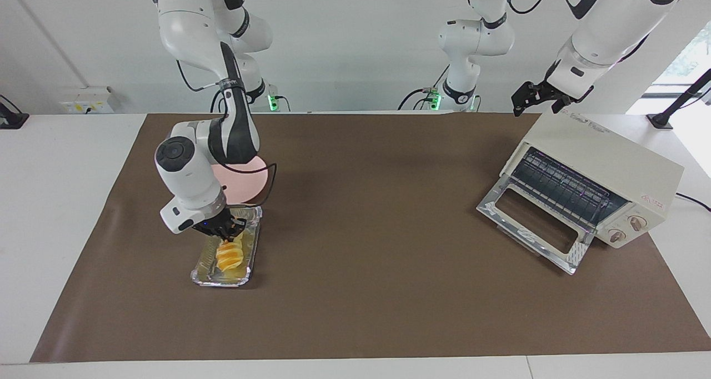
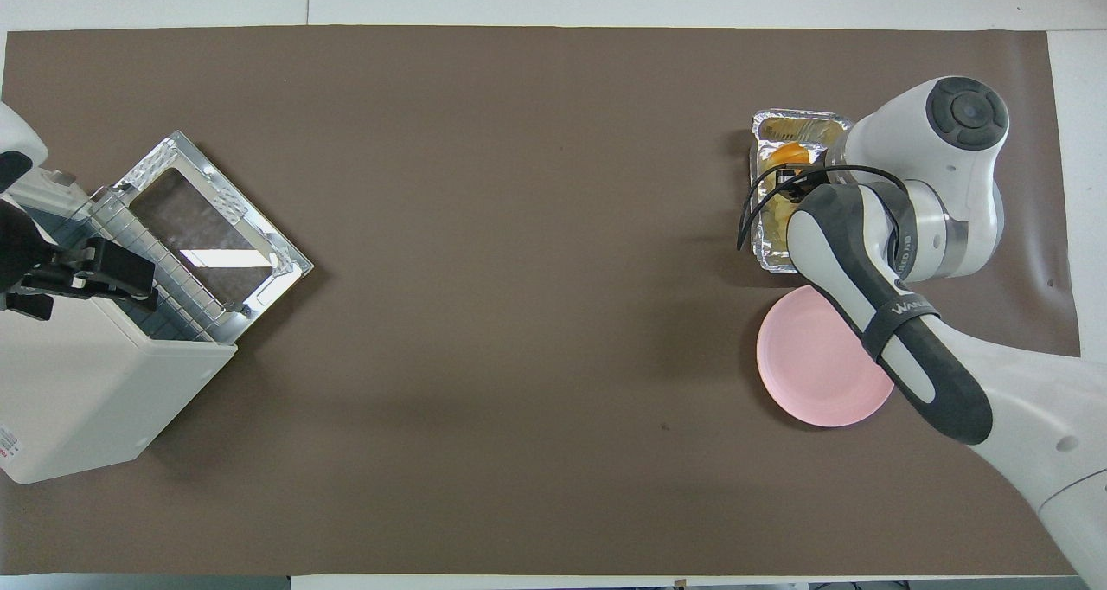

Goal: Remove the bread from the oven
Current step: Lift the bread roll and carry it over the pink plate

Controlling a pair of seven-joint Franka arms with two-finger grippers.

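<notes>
Right gripper point(image 1: 229, 235) clamped on the bread point(image 1: 230, 254) in the foil tray point(image 1: 251, 240) at lower left, pink plate point(image 1: 253, 185) just above, left gripper point(image 1: 527, 102) spread wide — waiting over the oven point(image 1: 605, 168), door down, at right

You have the whole middle of the bench point(image 1: 366, 290), covered by a brown mat point(image 2: 519, 227), open between its two ends. At the left arm's end, the cream-white boxy toaster oven point(image 1: 605, 170) blocks the way, its glass door point(image 1: 533, 223) dropped flat toward the middle. At the right arm's end, the silver rectangular foil tray point(image 1: 247, 245) and the round pink plate point(image 2: 804, 374) lie just beside each other, with the right arm over both.
</notes>
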